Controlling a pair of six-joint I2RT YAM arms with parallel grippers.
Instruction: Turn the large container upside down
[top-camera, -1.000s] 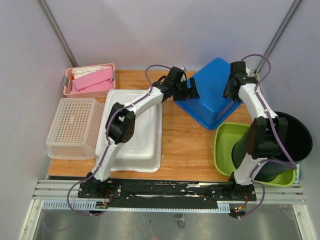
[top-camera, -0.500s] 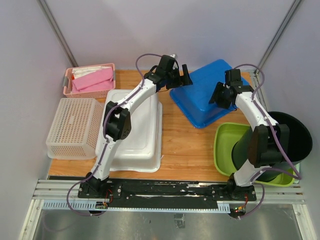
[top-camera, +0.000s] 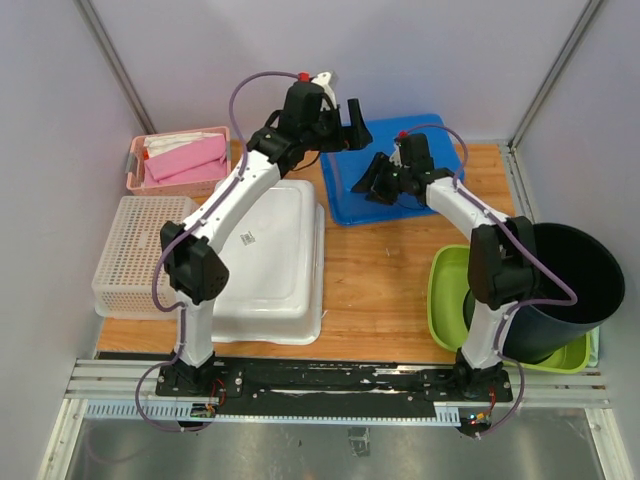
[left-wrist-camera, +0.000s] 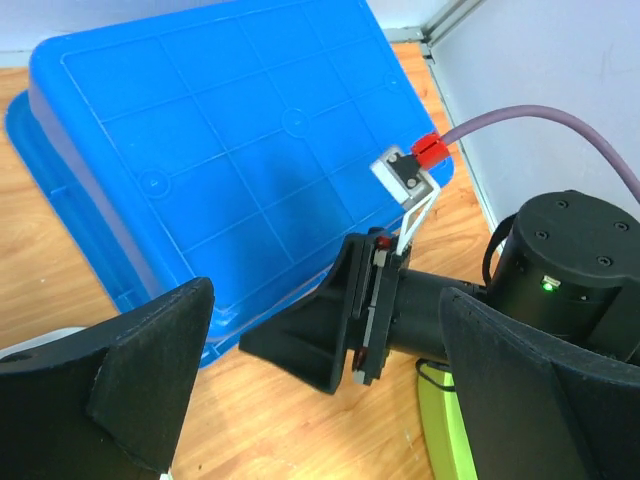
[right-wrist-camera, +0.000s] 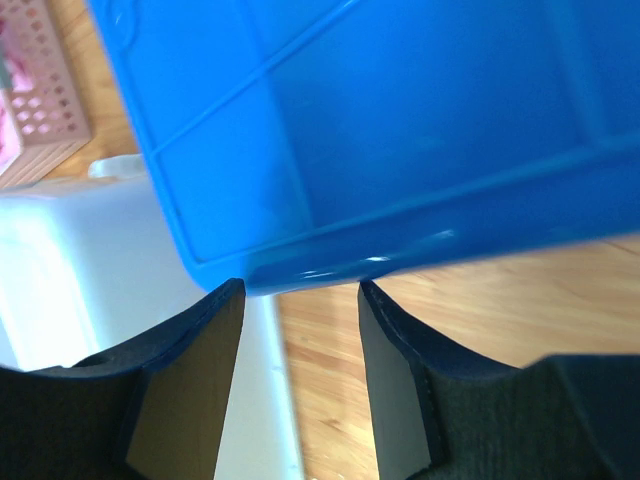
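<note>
The large blue container (top-camera: 410, 150) lies bottom up at the back middle of the table; its gridded underside fills the left wrist view (left-wrist-camera: 230, 130). My left gripper (top-camera: 345, 122) is open and empty, raised above the container's left end; its fingers (left-wrist-camera: 130, 390) frame the scene. My right gripper (top-camera: 372, 186) is open at the container's near left rim, and it also shows in the left wrist view (left-wrist-camera: 320, 345). In the right wrist view the gripper (right-wrist-camera: 298, 370) has the blue rim (right-wrist-camera: 400, 130) just past its fingertips, nothing between the pads.
A large white tub (top-camera: 270, 250) lies upside down left of the blue one, close to its edge. A white lattice basket (top-camera: 145, 255) and a pink basket (top-camera: 180, 158) stand at the left. A green tub (top-camera: 450, 300) holding a black bucket (top-camera: 570, 280) is at the right.
The blue container has gone from lying askew to lying nearly square, still bottom up, further left. My left gripper rose away from it. My right gripper swung left along its near rim.
</note>
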